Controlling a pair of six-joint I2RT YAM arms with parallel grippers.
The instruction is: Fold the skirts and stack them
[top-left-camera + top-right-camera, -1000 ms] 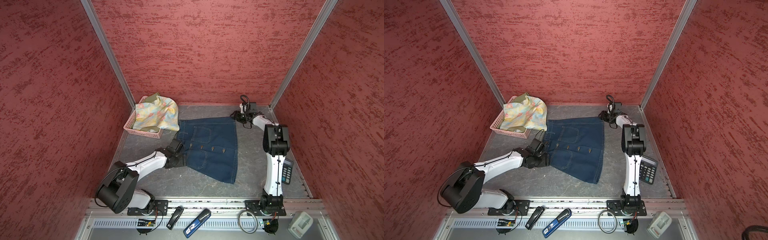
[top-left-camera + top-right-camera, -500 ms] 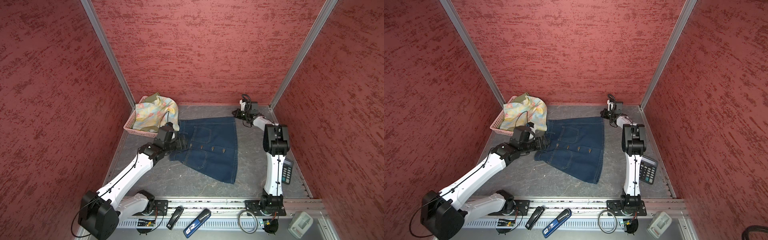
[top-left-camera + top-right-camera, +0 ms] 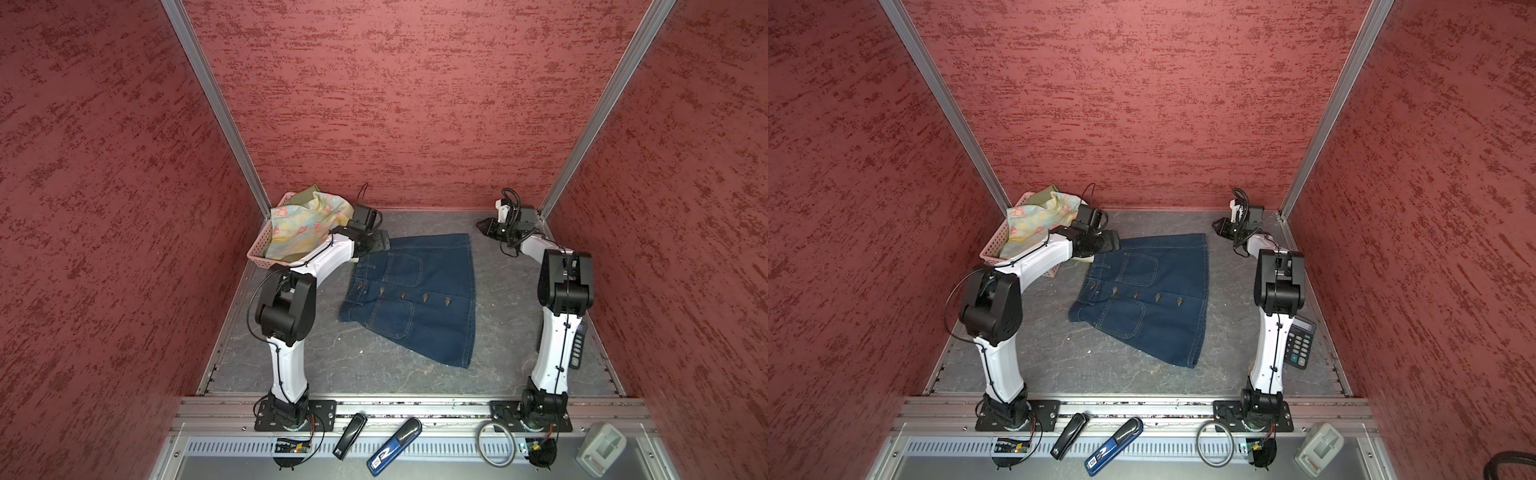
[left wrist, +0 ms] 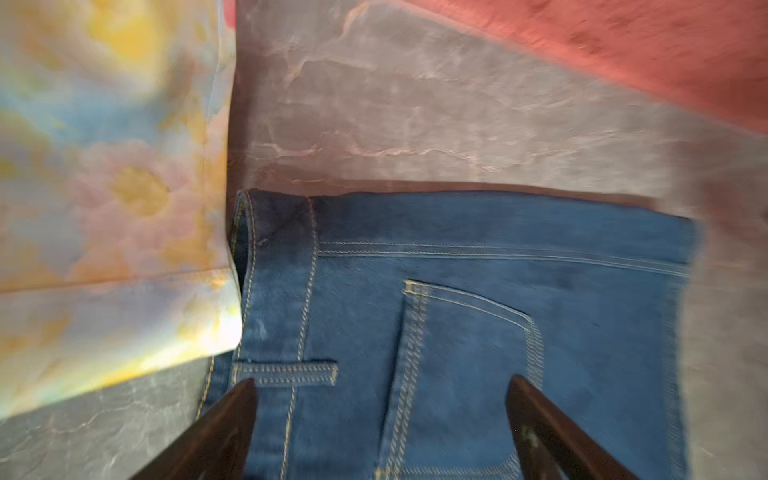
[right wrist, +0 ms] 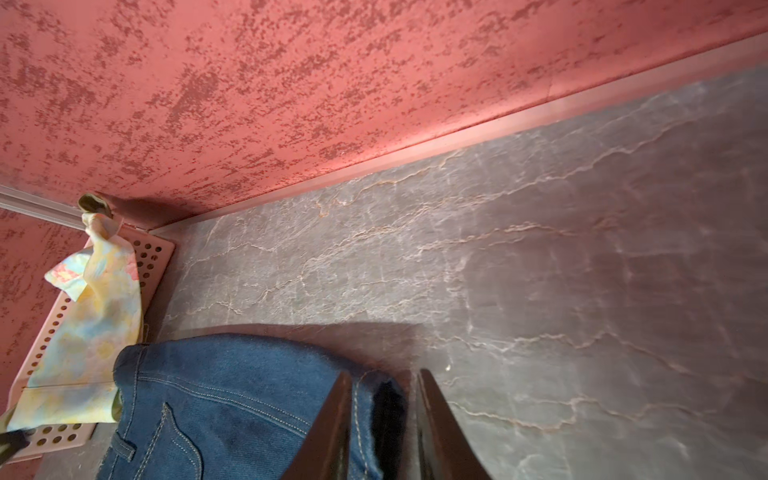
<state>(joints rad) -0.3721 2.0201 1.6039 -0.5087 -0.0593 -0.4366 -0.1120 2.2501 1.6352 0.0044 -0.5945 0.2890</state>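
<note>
denim skirt (image 3: 415, 299) lies spread flat on the counter (image 3: 374, 365) just beside the basket (image 3: 259, 253). its buttons and pockets face up, its waistband is toward the basket and its hem is on the side away from it. pastel skirt (image 3: 299, 228) sits heaped in the basket, one edge spilling over the rim nearest the denim. olive skirt (image 3: 305, 194) pokes out beneath it at the basket's far corner.

left claw (image 4: 380, 380) hovers over the waistband corner next to the basket, spread wide with nothing between its fingers. the left wrist view shows a belt loop and a pocket below it.

right claw (image 5: 384, 374) is well away from the basket, at the denim's hem corner level with the basket. its fingers (image 5: 332, 424) are drawn narrow with a slim gap. the hem edge lies right at that gap in the right wrist view, but i cannot tell whether the cloth is pinched or only touched. both top views show the denim not yet folded.
</note>
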